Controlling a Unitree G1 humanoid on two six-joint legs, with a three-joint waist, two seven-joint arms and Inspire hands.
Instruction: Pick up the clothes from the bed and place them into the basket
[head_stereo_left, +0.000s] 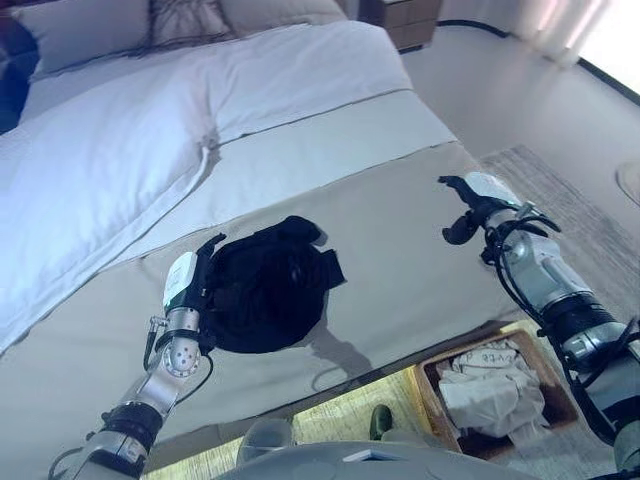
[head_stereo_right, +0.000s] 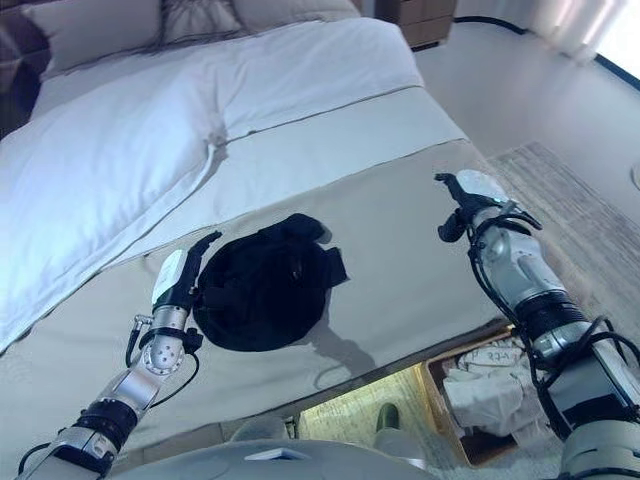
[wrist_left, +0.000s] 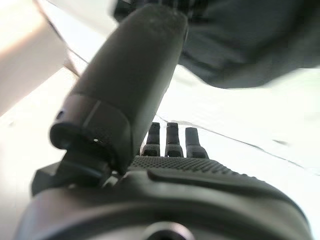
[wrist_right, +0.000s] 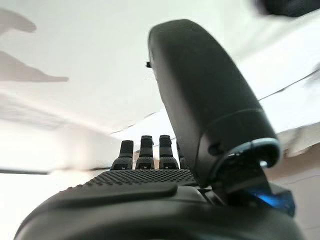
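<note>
A black garment (head_stereo_left: 270, 285) lies crumpled on the beige cover at the foot of the bed (head_stereo_left: 420, 270). My left hand (head_stereo_left: 187, 278) is at the garment's left edge, fingers straight and open, holding nothing. In the left wrist view the garment (wrist_left: 250, 40) shows just past the thumb (wrist_left: 130, 85). My right hand (head_stereo_left: 478, 203) hovers open and empty over the bed's right side, well apart from the garment. A brown basket (head_stereo_left: 428, 388) stands on the floor below the bed's right corner, with white clothes (head_stereo_left: 495, 385) in it.
A white duvet (head_stereo_left: 120, 160) covers the upper bed, with pillows (head_stereo_left: 185, 20) at its head. A wooden nightstand (head_stereo_left: 405, 20) stands beyond the bed. A grey rug (head_stereo_left: 570, 200) lies on the floor to the right.
</note>
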